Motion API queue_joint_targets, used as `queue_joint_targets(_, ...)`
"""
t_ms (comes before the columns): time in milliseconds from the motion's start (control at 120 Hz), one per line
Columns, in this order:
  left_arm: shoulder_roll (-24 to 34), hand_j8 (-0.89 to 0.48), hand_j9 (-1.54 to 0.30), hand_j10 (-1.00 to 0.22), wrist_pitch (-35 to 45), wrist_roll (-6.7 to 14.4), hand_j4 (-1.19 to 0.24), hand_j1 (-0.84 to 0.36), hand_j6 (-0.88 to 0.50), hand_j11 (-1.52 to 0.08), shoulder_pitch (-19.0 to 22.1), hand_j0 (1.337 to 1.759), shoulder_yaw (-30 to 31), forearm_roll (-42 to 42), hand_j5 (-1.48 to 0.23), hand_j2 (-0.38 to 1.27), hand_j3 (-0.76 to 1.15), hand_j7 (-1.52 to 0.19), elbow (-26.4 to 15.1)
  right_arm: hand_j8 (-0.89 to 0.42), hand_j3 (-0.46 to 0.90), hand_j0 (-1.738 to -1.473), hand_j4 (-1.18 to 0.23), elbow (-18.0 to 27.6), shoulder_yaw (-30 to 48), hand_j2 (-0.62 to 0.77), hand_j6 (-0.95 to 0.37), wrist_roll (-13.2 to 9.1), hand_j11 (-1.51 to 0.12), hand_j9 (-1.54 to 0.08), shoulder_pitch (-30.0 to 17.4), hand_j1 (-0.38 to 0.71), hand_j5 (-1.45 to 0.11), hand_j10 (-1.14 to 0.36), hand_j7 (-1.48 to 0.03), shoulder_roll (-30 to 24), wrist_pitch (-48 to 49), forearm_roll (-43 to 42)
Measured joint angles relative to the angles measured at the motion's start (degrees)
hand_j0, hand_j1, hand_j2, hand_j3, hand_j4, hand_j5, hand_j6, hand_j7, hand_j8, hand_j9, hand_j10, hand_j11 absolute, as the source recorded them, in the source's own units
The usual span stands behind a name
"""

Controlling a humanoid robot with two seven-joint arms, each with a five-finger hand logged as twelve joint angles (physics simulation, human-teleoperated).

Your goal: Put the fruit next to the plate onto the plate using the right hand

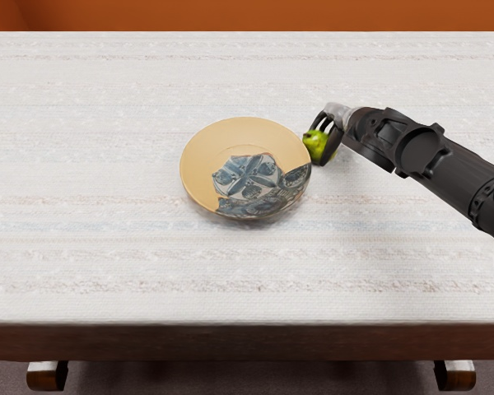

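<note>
A wide desk fills the head view. Its top is pale, off-white and matte, with a fine woven grain running in long horizontal bands, and its front edge is a strip of dark, smooth brown wood. Two chunky dark wooden feet show beneath that edge, one near each lower corner.

Near the middle of the desk lies a shallow round plate. It looks like glazed ceramic, with a warm mustard-yellow bowl and a smooth, thin rim. A blue-grey ornament of leaf-like shapes covers its lower right part.

Just beside the plate's right rim is a small, round, glossy yellow-green fruit. It is outside the plate, right at the rim; whether it rests on the desk or is raised off it cannot be told.

The right hand is closed around the fruit. Its dark, slim, jointed fingers arch over the top and sides like a cage, with a light grey wrist piece behind them. The forearm is a thick matte black casing with rounded, hard-edged joint housings, and it slants down to the picture's right edge.
</note>
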Motion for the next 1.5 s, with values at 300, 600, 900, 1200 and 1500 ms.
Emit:
queue_joint_targets(300,0.00,-0.01,-0.02,-0.01,0.00,-0.01,-0.01,0.33,-0.01,-0.02,0.00,1.658,0.00,0.00,-0.02,0.00,0.00,-0.02,-0.01,-0.34,0.00,-1.652,-0.64,-0.02,-0.22,0.22,-0.41,-0.02,-0.98,-0.98,0.18,0.17,-0.96,-0.61,-0.96,-0.01,0.10,0.19)
queue_joint_targets(600,0.00,-0.01,-0.02,-0.01,0.00,0.00,-0.01,0.33,-0.01,-0.02,-0.02,1.658,0.00,-0.01,-0.02,0.00,0.00,-0.02,-0.03,-0.39,0.00,-1.654,-0.67,-0.10,-0.25,0.37,-0.44,-0.09,-1.01,-1.00,0.60,0.18,-0.99,-0.65,-0.99,-0.01,-0.30,0.22)
queue_joint_targets(900,0.00,-0.01,-0.02,-0.01,0.00,0.00,-0.01,0.33,-0.01,-0.02,-0.17,1.658,0.00,-0.03,-0.02,0.00,0.00,-0.02,-0.07,-0.36,0.00,-1.655,-0.67,-0.09,-0.18,0.36,-0.41,-0.07,-1.05,-1.03,0.98,0.18,-1.03,-0.62,-1.04,-0.01,-0.08,0.04)
queue_joint_targets(1200,0.00,-0.01,-0.02,-0.01,0.00,-0.01,-0.01,0.33,-0.01,-0.02,-0.26,1.658,0.00,-0.08,-0.02,0.00,0.00,-0.02,-0.08,-0.37,0.00,-1.655,-0.70,0.00,-0.16,0.37,-0.41,-0.05,-1.07,-1.03,1.34,0.18,-1.01,-0.63,-1.05,-0.01,0.10,-0.17)
queue_joint_targets(1500,0.00,-0.01,-0.02,-0.01,0.00,-0.01,-0.01,0.33,-0.01,-0.02,-0.22,1.658,0.00,-0.10,-0.02,0.00,0.00,-0.02,-0.08,-0.36,0.00,-1.653,-0.78,2.21,-0.78,0.42,-0.36,-0.27,-0.98,-0.91,2.10,0.24,-0.89,-0.62,-1.06,-0.42,0.05,-1.23)
